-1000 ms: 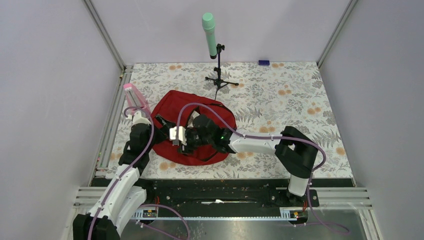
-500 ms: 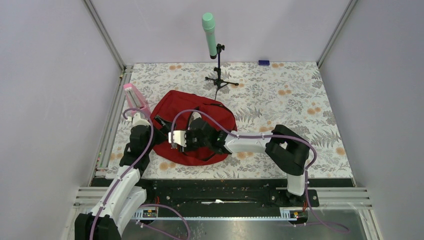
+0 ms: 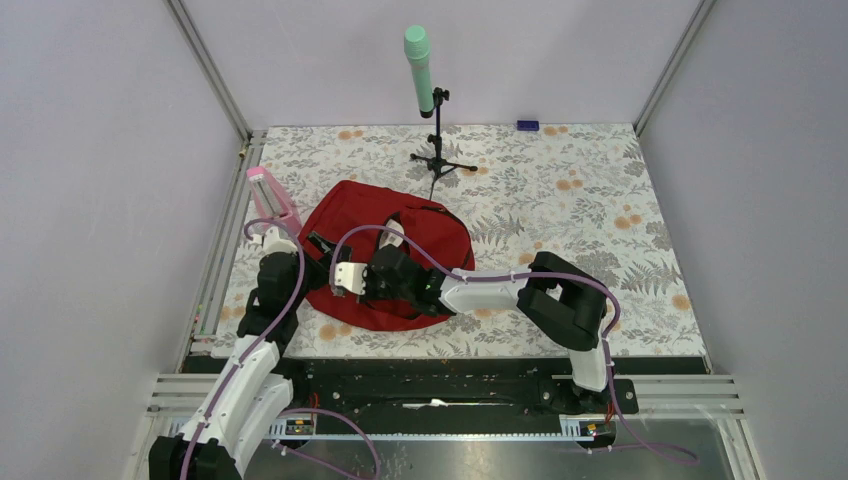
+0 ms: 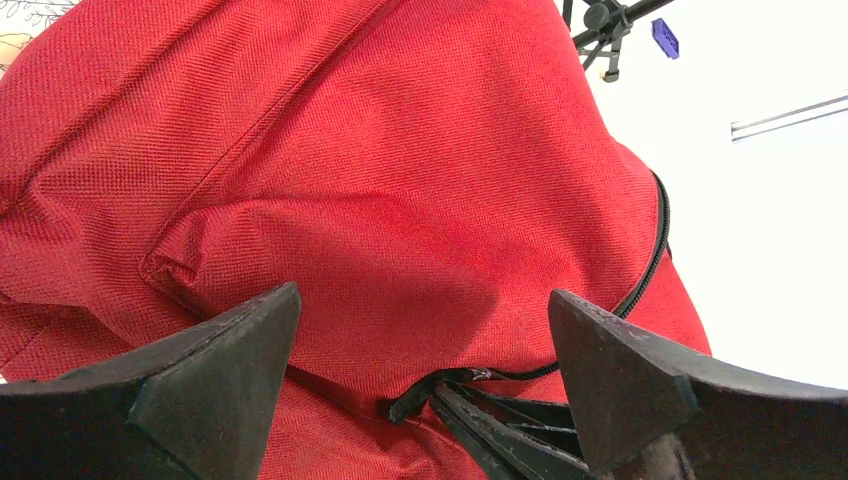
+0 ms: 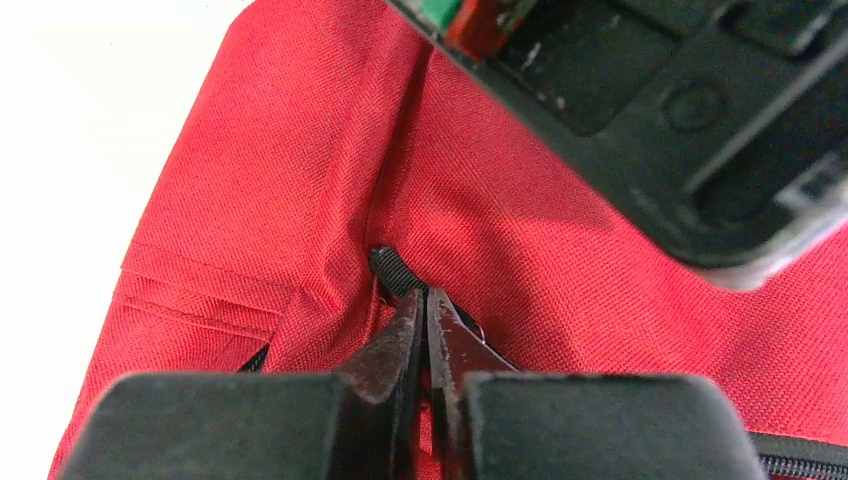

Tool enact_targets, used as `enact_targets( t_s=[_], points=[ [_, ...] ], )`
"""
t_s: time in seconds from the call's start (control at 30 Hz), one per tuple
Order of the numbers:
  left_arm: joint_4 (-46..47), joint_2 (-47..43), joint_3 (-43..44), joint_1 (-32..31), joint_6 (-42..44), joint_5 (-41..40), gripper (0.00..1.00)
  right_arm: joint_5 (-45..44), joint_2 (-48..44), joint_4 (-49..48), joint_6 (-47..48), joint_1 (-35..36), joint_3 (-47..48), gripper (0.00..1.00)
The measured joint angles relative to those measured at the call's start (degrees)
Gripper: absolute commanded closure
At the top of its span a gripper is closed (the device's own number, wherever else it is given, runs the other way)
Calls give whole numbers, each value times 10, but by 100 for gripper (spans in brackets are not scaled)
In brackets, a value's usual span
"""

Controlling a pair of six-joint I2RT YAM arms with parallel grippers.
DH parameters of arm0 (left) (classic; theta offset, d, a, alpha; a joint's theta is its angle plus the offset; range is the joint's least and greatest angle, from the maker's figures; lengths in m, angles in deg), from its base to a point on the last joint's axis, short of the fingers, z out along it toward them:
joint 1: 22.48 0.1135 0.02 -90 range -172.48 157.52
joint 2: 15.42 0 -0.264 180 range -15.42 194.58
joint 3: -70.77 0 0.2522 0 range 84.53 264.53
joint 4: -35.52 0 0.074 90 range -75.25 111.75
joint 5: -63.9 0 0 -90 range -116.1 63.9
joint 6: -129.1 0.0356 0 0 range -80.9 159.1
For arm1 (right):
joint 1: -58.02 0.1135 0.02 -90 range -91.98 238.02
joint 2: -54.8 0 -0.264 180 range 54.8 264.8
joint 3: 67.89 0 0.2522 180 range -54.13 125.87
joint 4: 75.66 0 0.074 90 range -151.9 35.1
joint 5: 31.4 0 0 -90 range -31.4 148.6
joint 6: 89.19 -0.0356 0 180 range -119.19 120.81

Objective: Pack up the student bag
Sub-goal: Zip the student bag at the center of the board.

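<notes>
The student bag point(image 3: 352, 208) is a red backpack lying on the left half of the floral table, and it fills the left wrist view point(image 4: 400, 170) and the right wrist view point(image 5: 560, 230). My right gripper point(image 3: 346, 281) reaches across it from the right. Its jaws point(image 5: 420, 305) are shut on a short black zipper pull tab point(image 5: 392, 270) at the bag's seam. My left gripper point(image 4: 425, 340) stands open just left of that spot, its fingers point(image 4: 215, 375) wide apart on either side of the tab point(image 4: 430, 397) and of the right fingers point(image 4: 510, 425). The bag's inside is hidden.
A pink upright object point(image 3: 268, 194) stands at the table's left edge beside the left arm. A green-headed microphone on a black tripod point(image 3: 421, 70) stands at the back centre. A small blue item point(image 3: 527, 125) lies by the back wall.
The right arm has come down over the bag and its jaws have closed on the zipper pull. The left gripper has stayed open in about the same place.
</notes>
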Motion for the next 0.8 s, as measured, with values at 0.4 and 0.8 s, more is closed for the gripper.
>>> enact_targets(
  t_s=[0.4, 0.8],
  points=[
    [-32, -46, -8, 0, 0, 0, 1, -57, -40, -119, -146, 3, -68, 100],
    [-26, -54, -23, 0, -10, 9, 26, -44, -89, -154, -220, 3, -106, 94]
  ],
)
